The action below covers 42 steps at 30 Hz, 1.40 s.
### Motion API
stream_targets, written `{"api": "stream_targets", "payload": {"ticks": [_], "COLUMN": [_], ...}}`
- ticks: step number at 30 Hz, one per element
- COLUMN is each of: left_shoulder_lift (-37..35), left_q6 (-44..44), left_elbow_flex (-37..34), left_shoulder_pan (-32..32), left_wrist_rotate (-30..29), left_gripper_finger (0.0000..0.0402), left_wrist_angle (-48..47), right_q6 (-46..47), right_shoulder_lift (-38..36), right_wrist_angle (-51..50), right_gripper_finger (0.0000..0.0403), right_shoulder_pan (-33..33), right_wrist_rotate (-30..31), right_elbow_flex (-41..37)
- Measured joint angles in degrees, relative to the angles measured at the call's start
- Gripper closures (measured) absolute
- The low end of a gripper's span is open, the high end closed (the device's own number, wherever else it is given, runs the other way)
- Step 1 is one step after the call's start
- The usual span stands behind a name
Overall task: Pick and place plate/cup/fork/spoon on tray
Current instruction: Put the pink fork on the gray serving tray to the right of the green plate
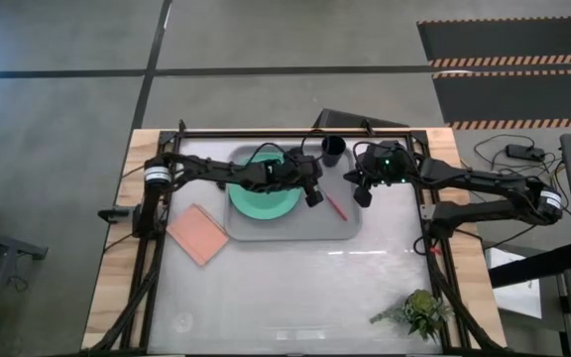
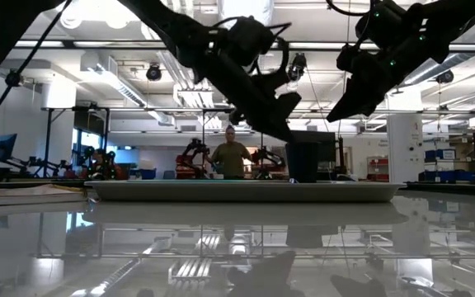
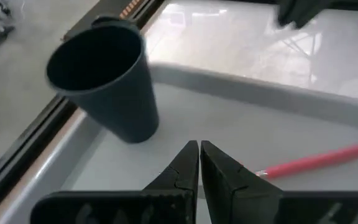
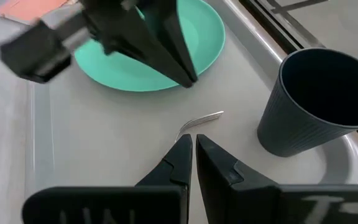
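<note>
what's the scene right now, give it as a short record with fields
tray: light grey tray at the table's back edge
plate: mint-green plate on the tray
cup: black cup upright in a tray corner
fork: pink-handled fork lying on the tray
spoon: not seen
left gripper: shut, empty, over the tray near the cup
right gripper: shut, empty, above the tray's right edge

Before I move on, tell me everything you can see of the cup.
The cup is a small black cylinder, matte and plastic-looking, faintly ribbed, slightly wider at its open mouth. It stands upright and looks empty, in a far corner of the grey tray, near the rim. Nothing grips it; the fork lies apart from it, and both grippers are off it.
</note>
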Motion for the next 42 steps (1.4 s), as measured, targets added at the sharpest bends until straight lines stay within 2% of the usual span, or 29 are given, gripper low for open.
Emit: {"api": "stream_targets", "payload": {"ticks": [6,12,42], "left_shoulder_lift": [3.40,7.78,7.73], "left_q6": [-1.91,-3.71,-6.57], "left_elbow_flex": [-1.00,2.00,-1.35], "left_shoulder_pan": [0.03,-0.47,-0.95], "left_wrist_rotate": [0.04,2.00,-0.79], "left_gripper_finger": [0.0402,0.0402,0.0402], "left_wrist_angle": [4.65,6.29,6.34], "right_q6": [-0.08,-0.88,0.23], "right_shoulder_lift": [0.04,0.02,0.07], "right_wrist_angle": [0.00,0.55,0.80], "right_gripper_finger": [0.0390,0.0390,0.0390], "right_shoulder_pan": [-0.02,-0.15,-0.13], "right_wrist_rotate": [0.46,0.54,0.52], "right_elbow_flex": [-0.08,-0.08,-0.21]}}
